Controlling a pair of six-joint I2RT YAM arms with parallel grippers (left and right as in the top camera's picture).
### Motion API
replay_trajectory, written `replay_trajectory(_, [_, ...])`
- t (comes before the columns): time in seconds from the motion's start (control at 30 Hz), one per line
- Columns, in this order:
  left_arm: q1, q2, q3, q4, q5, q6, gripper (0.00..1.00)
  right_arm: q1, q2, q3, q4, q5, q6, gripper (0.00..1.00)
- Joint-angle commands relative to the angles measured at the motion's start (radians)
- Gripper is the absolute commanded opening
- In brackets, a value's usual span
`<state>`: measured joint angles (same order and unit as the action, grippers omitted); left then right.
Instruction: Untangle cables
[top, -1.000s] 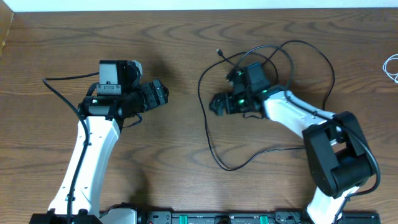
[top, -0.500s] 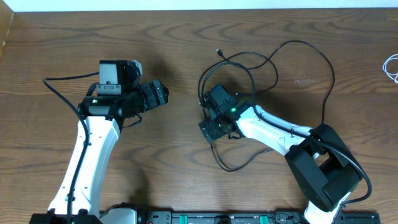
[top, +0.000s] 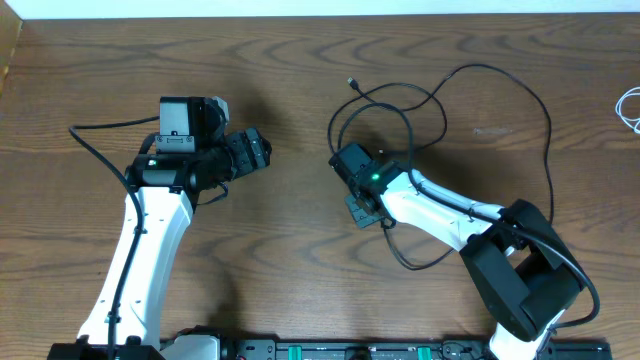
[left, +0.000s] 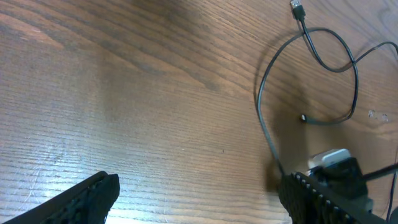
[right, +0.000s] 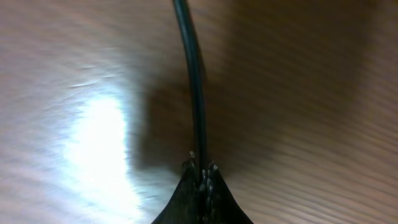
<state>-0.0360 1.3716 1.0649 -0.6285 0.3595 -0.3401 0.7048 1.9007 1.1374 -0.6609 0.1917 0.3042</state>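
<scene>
Wrist view alone shows right hand (right: 200, 169) pinching black cable (right: 189, 62); left hand (left: 199, 188) stands wide.

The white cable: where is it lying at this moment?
In the overhead view the white cable lies at the far right edge of the table, partly cut off by the frame, well apart from the loops of the black cable.

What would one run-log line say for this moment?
right hand: shut on black cable | left hand: open, empty | white cable: far right, apart

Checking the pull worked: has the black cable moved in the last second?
Yes. The black cable's lower loop slid right, toward the unmoved white cable.
</scene>
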Motion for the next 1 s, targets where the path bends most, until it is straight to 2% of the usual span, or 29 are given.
replay_trajectory(0.0, [0.0,-0.004,0.019,-0.004,-0.014,0.005,0.87,-0.052,0.065,-0.053,-0.028,0.145,0.092,0.01])
replay_trajectory(0.4, [0.0,-0.004,0.019,-0.004,-0.014,0.005,0.87,-0.273,0.065,-0.053,0.034,0.149,0.092,0.03])
replay_trajectory(0.43, [0.0,-0.004,0.019,-0.004,-0.014,0.005,0.87,-0.287,0.065,-0.053,0.047,0.14,0.092,0.09])
replay_trajectory(0.5, [0.0,-0.004,0.019,-0.004,-0.014,0.005,0.87,-0.3,0.065,-0.053,0.066,0.114,0.092,0.32])
replay_trajectory(0.53, [0.0,-0.004,0.019,-0.004,-0.014,0.005,0.87,-0.305,0.065,-0.053,0.076,0.092,0.092,0.54])
replay_trajectory(0.57, [0.0,-0.004,0.019,-0.004,-0.014,0.005,0.87,-0.306,0.065,-0.053,0.08,0.082,0.092,0.67])
replay_trajectory(0.6, [0.0,-0.004,0.019,-0.004,-0.014,0.005,0.87,-0.306,0.065,-0.053,0.089,0.053,0.092,0.88])
replay_trajectory(0.63, [0.0,-0.004,0.019,-0.004,-0.014,0.005,0.87,-0.304,0.065,-0.053,0.096,0.026,0.092,0.99])
replay_trajectory(0.73, [0.0,-0.004,0.019,-0.004,-0.014,0.005,0.87,-0.304,0.065,-0.053,0.129,-0.037,0.092,0.99])
replay_trajectory(0.97, [0.0,-0.004,0.019,-0.004,-0.014,0.005,0.87,-0.317,0.029,-0.006,0.243,-0.037,0.094,0.99])
